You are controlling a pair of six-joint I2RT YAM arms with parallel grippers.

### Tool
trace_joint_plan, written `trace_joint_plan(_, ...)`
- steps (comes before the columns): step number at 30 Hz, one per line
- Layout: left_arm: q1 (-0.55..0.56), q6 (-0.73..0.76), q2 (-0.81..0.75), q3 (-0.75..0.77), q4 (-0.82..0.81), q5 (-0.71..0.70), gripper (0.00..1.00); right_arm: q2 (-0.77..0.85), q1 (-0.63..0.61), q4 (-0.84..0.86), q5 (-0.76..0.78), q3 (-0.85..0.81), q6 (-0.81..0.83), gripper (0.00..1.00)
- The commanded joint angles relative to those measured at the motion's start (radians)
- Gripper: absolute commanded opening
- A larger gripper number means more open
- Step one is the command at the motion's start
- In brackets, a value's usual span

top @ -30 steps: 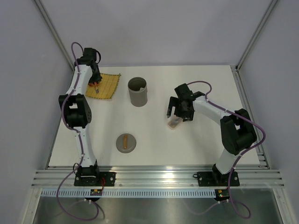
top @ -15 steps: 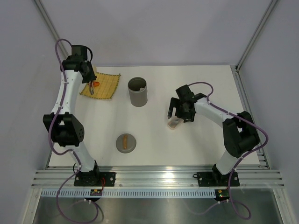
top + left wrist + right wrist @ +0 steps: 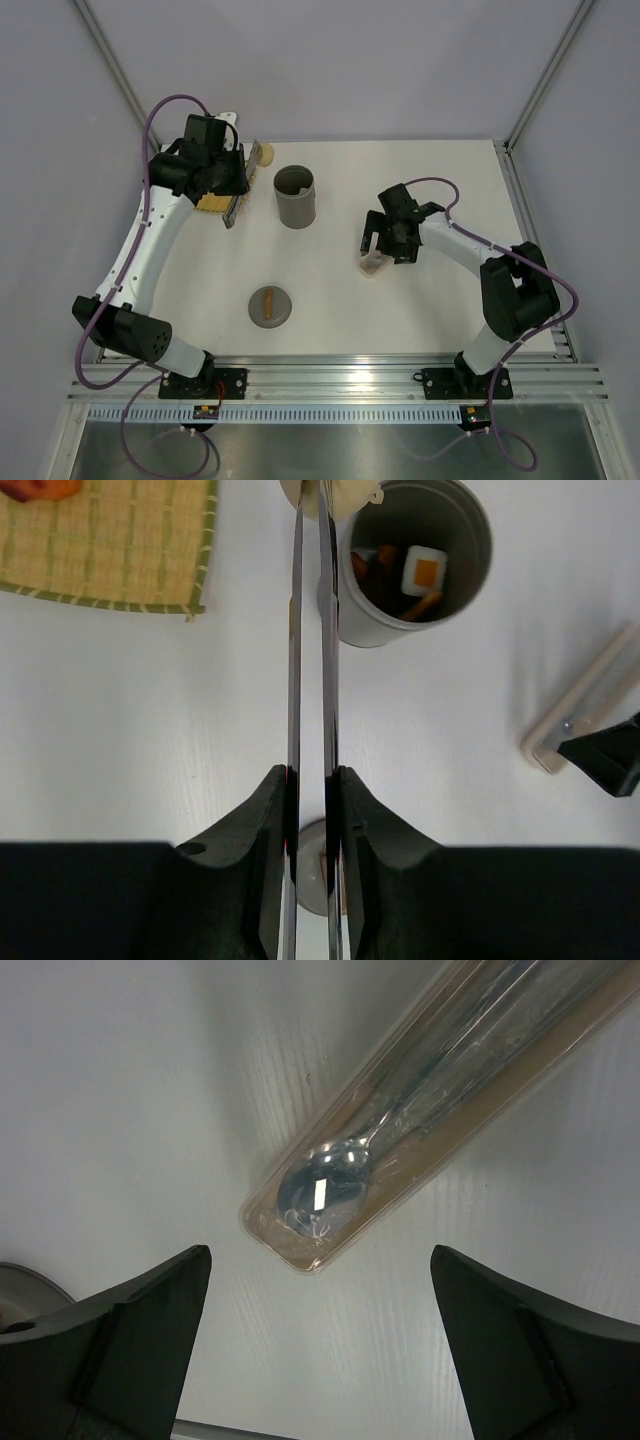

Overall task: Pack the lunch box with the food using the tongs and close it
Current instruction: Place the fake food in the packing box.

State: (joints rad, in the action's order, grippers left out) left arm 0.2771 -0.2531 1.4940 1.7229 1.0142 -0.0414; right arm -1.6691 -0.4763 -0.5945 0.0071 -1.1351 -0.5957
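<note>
- Tongs (image 3: 296, 630) are clamped in my left hand (image 3: 310, 790). Its fingers are drawn narrow around the two slim arms, which run straight ahead of it.
- At their far tips a pale piece (image 3: 350, 488) of the food is pinched. It sits just left of the lunch box (image 3: 372, 632) rim, not yet over the opening.
- That lunch box stands upright ahead and right of my left hand, with orange and white pieces (image 3: 423, 570) already inside. I judge the packing well begun.
- Ahead and left lies the yellow mat (image 3: 110, 540), with an orange piece (image 3: 40, 488) at its far edge, yet to be fetched.
- The lid (image 3: 282, 312) lies on the worktop (image 3: 150, 700) back behind that hand, so the closing is not yet done.
- My right hand (image 3: 320, 1300) is spread wide and empty, hovering over the cutlery case (image 3: 420, 1140).
- A second ago my left hand was over the mat; it has since lifted and begun to move toward the lunch box. My right hand has barely shifted.
</note>
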Motion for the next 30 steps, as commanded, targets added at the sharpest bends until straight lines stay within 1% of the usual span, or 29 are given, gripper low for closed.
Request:
trace_joint_plan(1, 0.039, -0.005, -0.035, -0.008, -0.017, 0.087, 0.0, 0.058, -0.013, 0.019, 0.004, 0.012, -0.006, 0.99)
trace_joint_plan(6, 0.06, 0.002, 0.002, -0.003, -0.005, 0.129, 0.0, 0.071, -0.012, 0.022, 0.004, 0.029, -0.013, 0.99)
trace_joint_plan(11, 0.085, -0.005, 0.023, -0.022, -0.045, 0.179, 0.0, 0.08, -0.012, 0.019, 0.008, 0.032, -0.013, 0.99)
trace_joint_plan(15, 0.1, -0.008, 0.049, -0.019, -0.032, 0.15, 0.0, 0.088, -0.012, 0.015, 0.013, 0.034, -0.012, 0.99)
trace_joint_plan(16, 0.105, -0.009, 0.055, -0.017, -0.022, 0.141, 0.02, 0.089, -0.012, 0.015, 0.014, 0.035, -0.012, 1.0)
trace_joint_plan(17, 0.106, -0.011, 0.063, -0.014, -0.011, 0.135, 0.06, 0.089, -0.012, 0.012, 0.016, 0.035, -0.012, 0.99)
trace_joint_plan(20, 0.111, -0.011, 0.081, -0.002, 0.012, 0.123, 0.3, 0.091, -0.012, 0.01, 0.016, 0.038, -0.01, 0.99)
trace_joint_plan(21, 0.114, -0.009, 0.081, -0.002, 0.014, 0.121, 0.35, 0.091, -0.013, 0.01, 0.014, 0.037, -0.013, 1.0)
trace_joint_plan(22, 0.119, -0.009, 0.078, -0.002, 0.014, 0.121, 0.46, 0.089, -0.012, 0.012, 0.014, 0.037, -0.012, 0.99)
trace_joint_plan(23, 0.119, -0.011, 0.075, 0.0, 0.012, 0.121, 0.49, 0.089, -0.013, 0.012, 0.016, 0.037, -0.012, 0.99)
trace_joint_plan(24, 0.12, -0.011, 0.075, 0.004, 0.012, 0.121, 0.53, 0.089, -0.013, 0.013, 0.014, 0.037, -0.015, 0.99)
trace_joint_plan(26, 0.125, -0.009, 0.071, 0.012, 0.017, 0.121, 0.54, 0.089, -0.012, 0.012, 0.013, 0.035, -0.015, 0.99)
trace_joint_plan(28, 0.128, -0.009, 0.066, 0.027, 0.02, 0.121, 0.55, 0.091, -0.012, 0.012, 0.014, 0.034, -0.013, 0.99)
trace_joint_plan(30, 0.128, -0.009, 0.054, 0.035, 0.02, 0.118, 0.52, 0.091, -0.013, 0.01, 0.017, 0.034, -0.013, 0.99)
